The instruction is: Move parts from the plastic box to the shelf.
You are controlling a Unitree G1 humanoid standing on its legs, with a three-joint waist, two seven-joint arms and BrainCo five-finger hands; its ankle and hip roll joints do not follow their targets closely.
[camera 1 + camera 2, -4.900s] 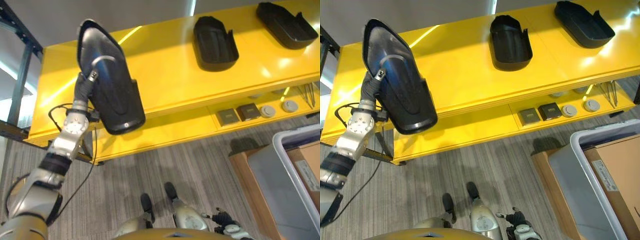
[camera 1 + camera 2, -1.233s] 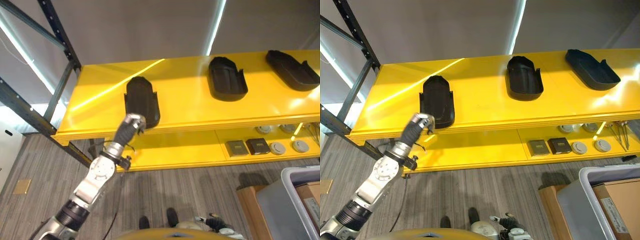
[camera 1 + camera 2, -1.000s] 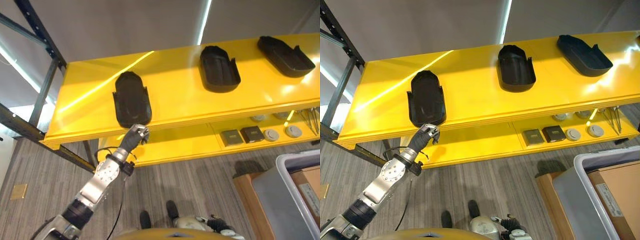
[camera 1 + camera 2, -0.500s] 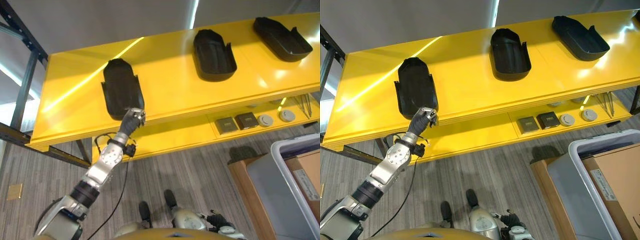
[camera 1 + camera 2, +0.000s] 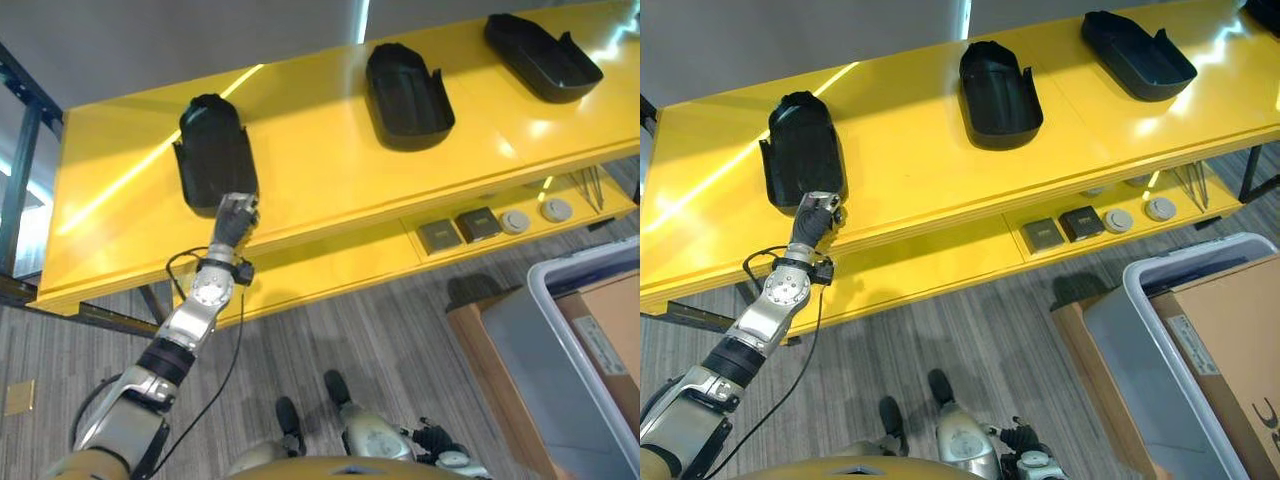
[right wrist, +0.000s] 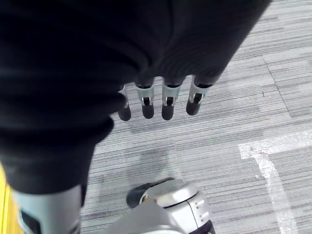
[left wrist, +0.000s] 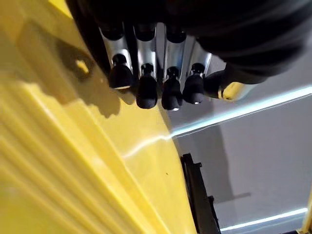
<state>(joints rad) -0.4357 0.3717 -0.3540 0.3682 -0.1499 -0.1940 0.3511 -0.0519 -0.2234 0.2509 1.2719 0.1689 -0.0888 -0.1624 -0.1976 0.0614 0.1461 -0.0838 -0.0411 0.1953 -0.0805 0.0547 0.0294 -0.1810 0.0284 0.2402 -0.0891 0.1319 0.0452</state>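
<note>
Three black moulded parts lie on top of the yellow shelf [image 5: 320, 190]: a left part [image 5: 213, 155], a middle part [image 5: 408, 82] and a right part [image 5: 540, 55]. My left hand [image 5: 235, 215] reaches up to the shelf's front edge, right at the near end of the left part. Its fingers [image 7: 146, 90] are curled shut and hold nothing. My right hand [image 6: 156, 105] hangs over the carpet with straight, empty fingers. The grey plastic box [image 5: 540, 380] stands at the lower right, a brown cardboard box [image 5: 1230, 340] by it.
On the lower yellow shelf sit two small dark squares [image 5: 440, 236] and two round pieces [image 5: 515, 221]. A dark steel rack post [image 5: 20, 150] rises at the far left. Grey striped carpet [image 5: 380, 330] lies between me and the shelf.
Nearly five seconds ago my left hand held the black part up; now the part lies on the shelf and the hand is against its near end. The camera view has shifted.
</note>
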